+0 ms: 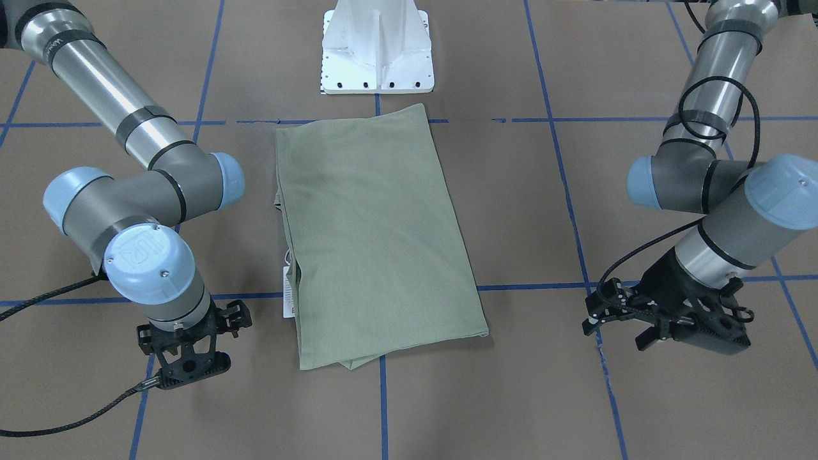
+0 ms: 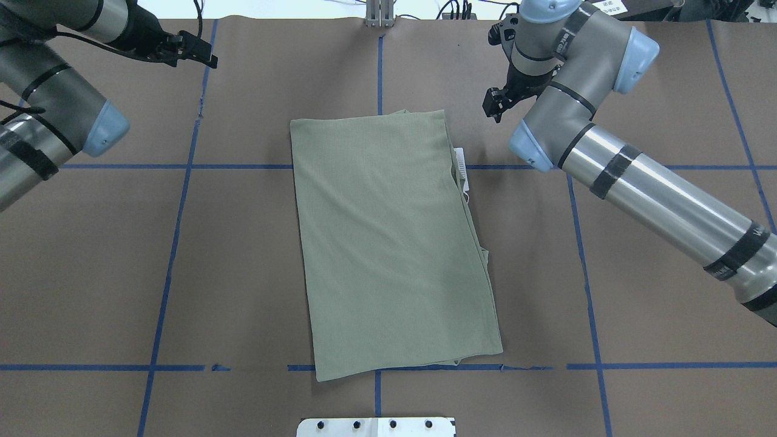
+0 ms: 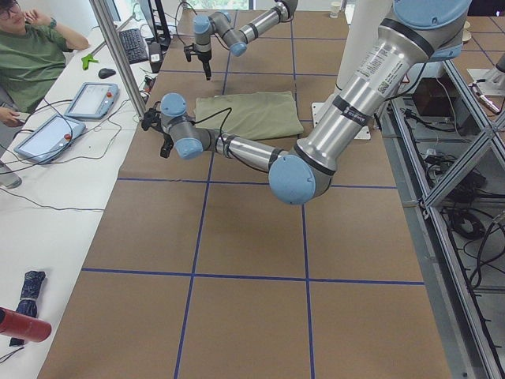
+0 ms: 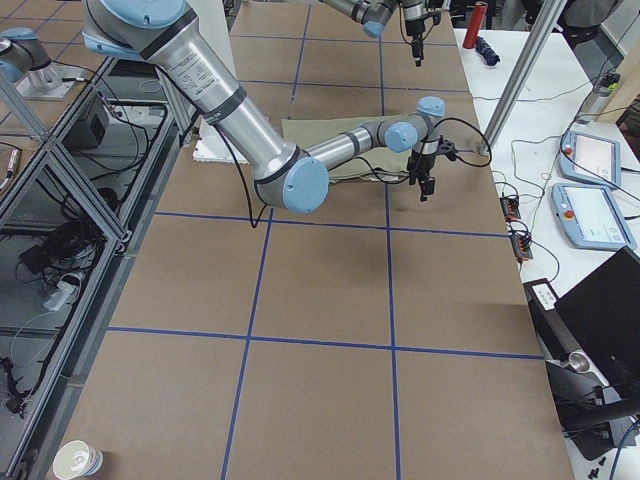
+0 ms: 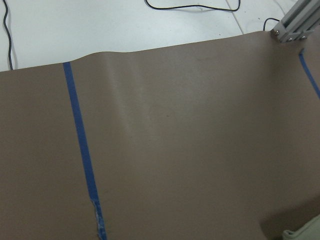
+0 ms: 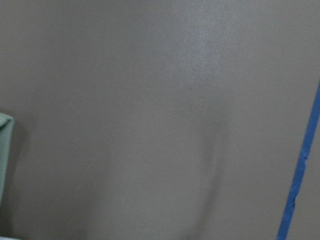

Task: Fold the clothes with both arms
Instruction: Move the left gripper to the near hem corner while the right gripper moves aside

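Cloth: sage-green knit shirt point(image 1: 377, 236), folded rectangle, centre frame.
Jaws: black left gripper point(image 1: 617, 329) apart; black right gripper point(image 1: 187, 365) apart too.
Plan: I'd pinch nearest corners evenly.

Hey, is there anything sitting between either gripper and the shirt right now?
Nothing visible. Only bare table lies between the left gripper and the shirt, and between the right gripper and it. The hang tag sticks out on the right gripper's side, attached to the shirt.
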`<state>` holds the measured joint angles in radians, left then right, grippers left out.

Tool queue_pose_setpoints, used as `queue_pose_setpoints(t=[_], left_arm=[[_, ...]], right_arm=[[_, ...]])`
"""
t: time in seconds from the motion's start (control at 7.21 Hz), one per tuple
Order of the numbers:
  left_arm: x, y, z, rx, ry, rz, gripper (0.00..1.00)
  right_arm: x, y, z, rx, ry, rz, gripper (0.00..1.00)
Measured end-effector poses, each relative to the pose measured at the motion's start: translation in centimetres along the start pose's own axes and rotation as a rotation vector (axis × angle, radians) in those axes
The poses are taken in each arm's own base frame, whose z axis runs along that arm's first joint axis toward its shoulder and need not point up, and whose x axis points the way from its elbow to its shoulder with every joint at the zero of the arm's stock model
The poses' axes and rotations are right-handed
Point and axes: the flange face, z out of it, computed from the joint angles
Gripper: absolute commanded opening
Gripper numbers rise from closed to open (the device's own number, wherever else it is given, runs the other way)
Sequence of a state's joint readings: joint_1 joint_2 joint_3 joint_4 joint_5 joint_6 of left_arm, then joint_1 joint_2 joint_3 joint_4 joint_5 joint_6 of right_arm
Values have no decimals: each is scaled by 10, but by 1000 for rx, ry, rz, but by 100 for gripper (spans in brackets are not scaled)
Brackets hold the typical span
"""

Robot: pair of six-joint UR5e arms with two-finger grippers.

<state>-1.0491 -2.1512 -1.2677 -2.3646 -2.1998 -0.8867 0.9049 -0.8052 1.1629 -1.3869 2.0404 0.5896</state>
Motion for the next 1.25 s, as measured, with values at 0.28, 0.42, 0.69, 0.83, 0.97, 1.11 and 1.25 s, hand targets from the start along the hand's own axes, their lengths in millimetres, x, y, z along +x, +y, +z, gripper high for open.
queue_pose_setpoints(t=[0.28,0.42,0.69,0.83,0.97,1.11,1.25], left_arm=[[59,94,-19,-48,110,-140,100],[91,142,-32,-82,162,-204,100],[157,245,-46,-93,219,-314,100],[188,293,-41,-90,231,-393,100],[213,334,-33,-85,233,-482,95],[229,364,-26,-82,231,-558,81],[239,385,-21,-83,227,-615,79]], right_arm=[[18,58,-5,90,-213,187,100],[21,95,-14,116,-299,284,100],[16,174,-44,120,-409,458,100],[8,215,-60,121,-440,524,100],[-7,249,-71,127,-463,590,100],[-27,275,-70,144,-486,643,100],[-41,298,-61,172,-516,663,100]])
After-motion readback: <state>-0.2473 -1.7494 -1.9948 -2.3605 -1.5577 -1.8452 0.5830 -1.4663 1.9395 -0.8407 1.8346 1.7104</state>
